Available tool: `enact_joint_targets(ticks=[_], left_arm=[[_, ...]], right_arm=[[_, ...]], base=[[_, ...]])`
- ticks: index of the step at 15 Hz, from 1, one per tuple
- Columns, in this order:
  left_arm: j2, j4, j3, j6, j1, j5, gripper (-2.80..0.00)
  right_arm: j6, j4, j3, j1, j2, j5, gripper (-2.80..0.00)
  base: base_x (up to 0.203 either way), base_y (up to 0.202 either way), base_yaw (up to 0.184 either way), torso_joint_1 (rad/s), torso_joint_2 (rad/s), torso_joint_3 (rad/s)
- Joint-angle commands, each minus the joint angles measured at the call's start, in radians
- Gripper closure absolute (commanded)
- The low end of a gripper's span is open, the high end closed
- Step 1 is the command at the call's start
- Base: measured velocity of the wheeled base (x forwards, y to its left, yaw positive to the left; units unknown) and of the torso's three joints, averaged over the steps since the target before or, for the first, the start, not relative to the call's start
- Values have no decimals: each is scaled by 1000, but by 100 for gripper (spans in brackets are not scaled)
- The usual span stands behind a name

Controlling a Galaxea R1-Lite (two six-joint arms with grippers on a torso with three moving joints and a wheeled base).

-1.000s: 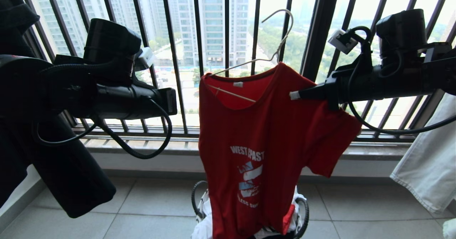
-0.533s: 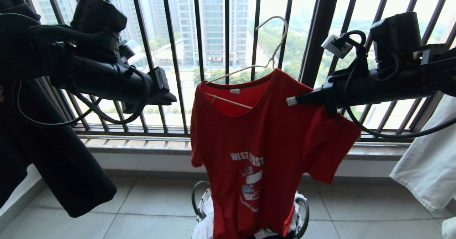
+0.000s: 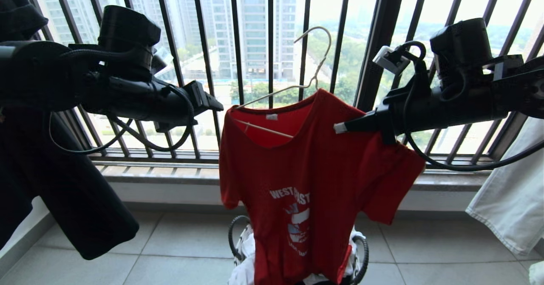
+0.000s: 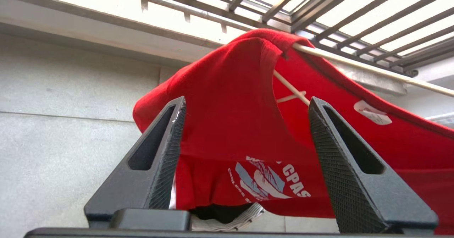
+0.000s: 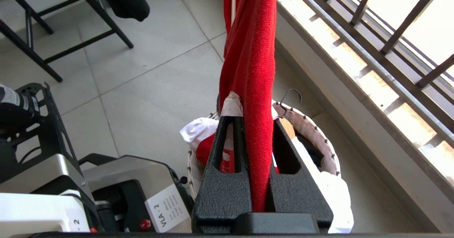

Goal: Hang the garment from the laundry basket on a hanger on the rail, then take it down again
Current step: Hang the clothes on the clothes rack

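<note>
The red garment (image 3: 306, 166) hangs on the cream hanger (image 3: 263, 128) above the laundry basket (image 3: 361, 251). My right gripper (image 3: 340, 128) is shut on the garment's shoulder, and the red cloth (image 5: 252, 53) is pinched between its fingers (image 5: 252, 110). The hanger's hook points up into the air in front of the window bars; the rail is out of view. My left gripper (image 3: 210, 102) stands open just beside the garment's other shoulder, apart from it. The garment (image 4: 230, 106) and hanger (image 4: 372, 69) lie beyond its spread fingers (image 4: 247, 99), with nothing between them.
A black garment (image 3: 85, 208) hangs at the left and a pale grey-white one (image 3: 510, 200) at the right. The black window railing (image 3: 238, 43) and its sill (image 3: 161, 170) stand behind. White clothes fill the basket (image 5: 312, 128). My base (image 5: 117, 181) and black rack legs (image 5: 71, 25) are nearby.
My left gripper has opened and moved toward the garment's shoulder. The right gripper has carried the garment and hanger a little to the left, and the free sleeve now hangs down.
</note>
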Motion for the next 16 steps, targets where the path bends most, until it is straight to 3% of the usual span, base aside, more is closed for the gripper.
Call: enact_joint_targets(ticks=[1, 3, 10, 13, 16], left_arm=[[35, -13, 8, -4, -1, 22, -280], [51, -15, 4, -1, -1, 67, -280], [79, -44, 2, 5, 1, 81, -280], [92, -49, 2, 7, -1, 130, -280], [95, -49, 4, 22, -1, 136, -280]], right_arm=[[16, 3, 0, 19, -2, 4, 0], [16, 5, 0, 25, -3, 4, 0], [17, 5, 18, 51, -15, 4, 0], [16, 5, 22, 56, -21, 4, 0], [17, 5, 23, 56, -23, 4, 0]], base=[[0, 0, 0, 0, 0, 0], [0, 0, 0, 0, 0, 0], [0, 0, 0, 0, 0, 0], [0, 0, 0, 0, 0, 0], [0, 0, 0, 0, 0, 0]])
